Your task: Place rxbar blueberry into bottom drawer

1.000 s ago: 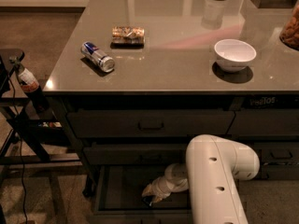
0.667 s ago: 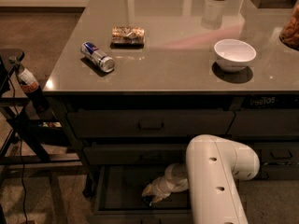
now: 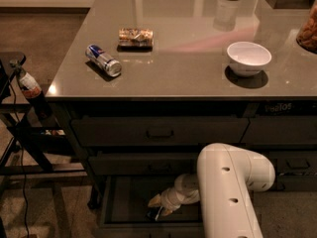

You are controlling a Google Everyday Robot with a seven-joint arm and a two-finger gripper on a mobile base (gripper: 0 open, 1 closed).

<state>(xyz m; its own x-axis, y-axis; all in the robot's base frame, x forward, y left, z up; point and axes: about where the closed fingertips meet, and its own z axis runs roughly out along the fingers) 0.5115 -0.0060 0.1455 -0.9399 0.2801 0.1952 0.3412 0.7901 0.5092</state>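
The bottom drawer (image 3: 124,205) of the dark cabinet is pulled open, with a flat dark inside. My white arm reaches down into it from the right. My gripper (image 3: 159,206) is low inside the drawer, near its middle. A small dark thing with a pale mark (image 3: 155,214) lies right under the gripper tip on the drawer floor. It looks like the rxbar blueberry, but I cannot tell if the gripper still touches it.
On the grey counter (image 3: 188,68) lie a blue-silver drink can (image 3: 103,60) on its side, a brown-gold snack packet (image 3: 135,36) and a white bowl (image 3: 248,57). Two shallower drawers (image 3: 158,132) above are shut. A dark metal stand (image 3: 25,133) is at the left.
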